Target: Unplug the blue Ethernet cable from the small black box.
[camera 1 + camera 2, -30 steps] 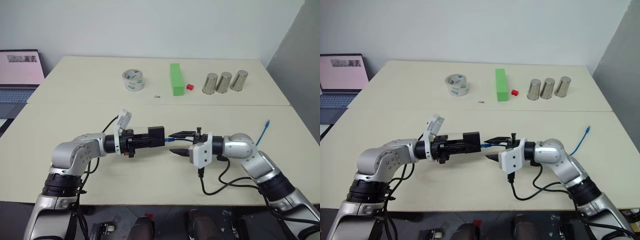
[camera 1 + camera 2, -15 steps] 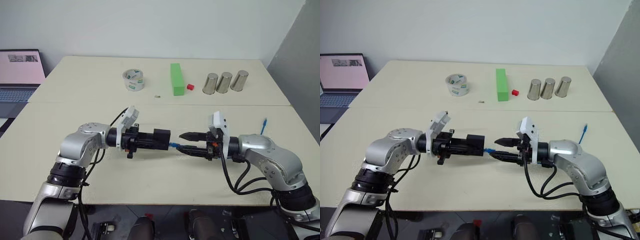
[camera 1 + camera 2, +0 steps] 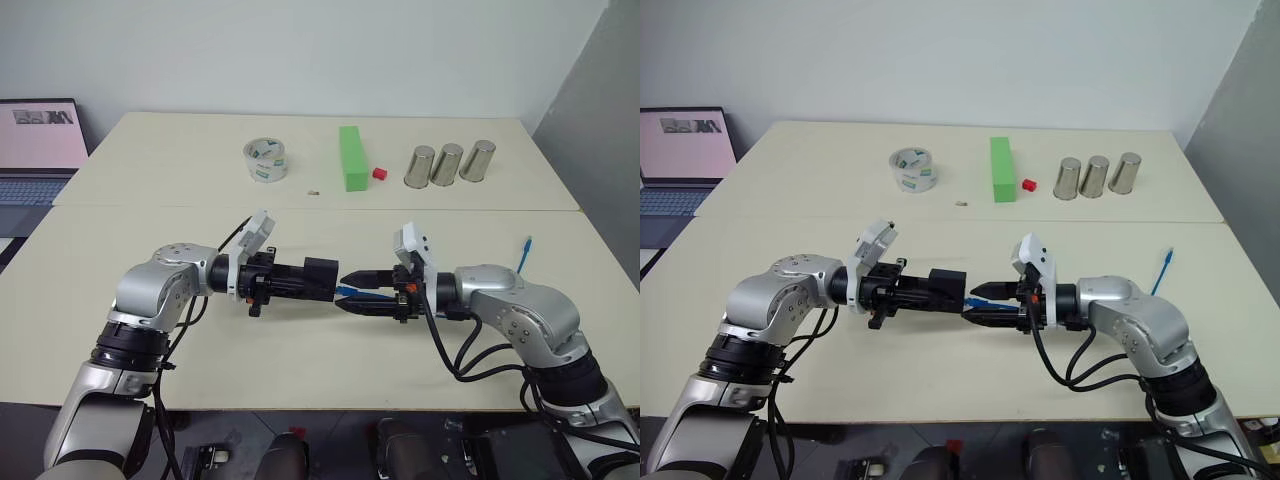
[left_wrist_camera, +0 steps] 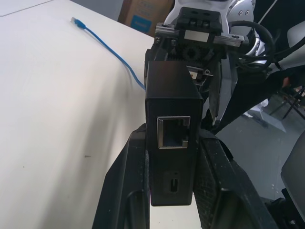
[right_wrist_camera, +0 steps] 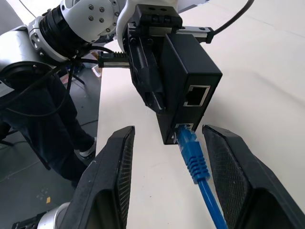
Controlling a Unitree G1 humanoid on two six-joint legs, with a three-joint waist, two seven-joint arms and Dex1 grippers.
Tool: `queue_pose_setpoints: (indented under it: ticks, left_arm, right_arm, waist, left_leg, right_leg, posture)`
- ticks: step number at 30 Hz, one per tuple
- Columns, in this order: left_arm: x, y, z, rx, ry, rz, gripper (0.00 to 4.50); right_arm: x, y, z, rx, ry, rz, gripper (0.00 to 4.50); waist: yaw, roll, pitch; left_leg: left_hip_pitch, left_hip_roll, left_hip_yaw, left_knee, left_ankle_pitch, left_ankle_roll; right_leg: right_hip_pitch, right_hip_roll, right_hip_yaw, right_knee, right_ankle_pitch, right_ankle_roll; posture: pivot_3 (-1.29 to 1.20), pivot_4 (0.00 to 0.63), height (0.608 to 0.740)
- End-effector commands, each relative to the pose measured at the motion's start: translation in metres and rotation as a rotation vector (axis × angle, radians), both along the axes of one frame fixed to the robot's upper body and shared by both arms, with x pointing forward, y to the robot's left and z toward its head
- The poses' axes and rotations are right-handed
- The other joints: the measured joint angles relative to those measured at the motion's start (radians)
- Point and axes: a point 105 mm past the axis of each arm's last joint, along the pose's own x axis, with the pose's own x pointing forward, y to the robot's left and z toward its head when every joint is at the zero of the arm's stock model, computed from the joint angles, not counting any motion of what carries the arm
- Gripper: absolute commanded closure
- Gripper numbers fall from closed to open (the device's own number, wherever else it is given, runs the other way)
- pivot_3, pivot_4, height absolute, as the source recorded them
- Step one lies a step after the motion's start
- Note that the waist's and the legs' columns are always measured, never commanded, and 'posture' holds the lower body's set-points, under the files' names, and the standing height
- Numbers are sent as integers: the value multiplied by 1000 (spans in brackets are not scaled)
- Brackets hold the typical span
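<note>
Clamping the black box between its two fingers, the left gripper is held above the near half of the bench, pointing toward the right arm. An empty port is seen on the box's face in the left wrist view. On the opposite face, the blue cable is plugged into a second port of the box. The right gripper faces the box from the other side, its fingers spread apart on either side of the cable's plug, not touching it. The far end of the cable rises near the right edge of the bench. Along the far edge, a roll of tape, a green block, a small red piece and three metal cups are lined up.
</note>
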Motion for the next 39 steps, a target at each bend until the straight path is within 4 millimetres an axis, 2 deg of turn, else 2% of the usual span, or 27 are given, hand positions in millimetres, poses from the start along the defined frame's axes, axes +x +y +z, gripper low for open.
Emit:
queue_pose_setpoints:
  ticks: [1,14,17,21,25,34,39]
  left_arm:
    - [-4,0,12,-10,-53,-22,3692]
    - [-6,2,13,-11,-66,-14,3692]
    - [-7,2,12,-7,-70,-15,3692]
    - [-7,2,11,-6,-72,-13,3692]
    - [-8,1,10,-5,-75,-14,3695]
    - [-14,1,9,4,-80,-41,3699]
    - [-22,10,5,48,-84,-68,3699]
  right_arm:
    - [-1,2,7,8,-34,28,2117]
    - [0,2,2,-9,-17,37,2117]
    - [0,3,3,-1,-6,44,2592]
    - [0,4,3,-2,-2,50,3604]
    - [-1,6,3,-8,-2,62,4423]
    - [-3,5,0,-40,7,94,4426]
    - [-1,-8,-9,-100,28,105,4427]
  waist:
    - [0,0,0]
    - [-1,0,0]
    - [-1,0,0]
    - [-1,0,0]
    - [-2,0,0]
    - [-6,0,0]
    - [-10,0,0]
  left_leg:
    - [0,0,0,0,0,0]
    - [0,0,0,0,0,0]
    - [0,0,0,0,0,0]
    - [0,0,0,0,0,0]
    - [0,0,0,0,0,0]
    - [0,0,0,0,0,0]
    - [0,0,0,0,0,0]
  right_leg:
    - [0,0,0,0,0,0]
    - [0,0,0,0,0,0]
    - [0,0,0,0,0,0]
    - [0,0,0,0,0,0]
    - [0,0,0,0,0,0]
    - [0,0,0,0,0,0]
    - [0,0,0,0,0,0]
  posture:
    - [0,150,740]
    - [0,150,740]
    - [0,150,740]
    - [0,150,740]
    - [0,150,740]
    - [0,150,740]
    - [0,150,740]
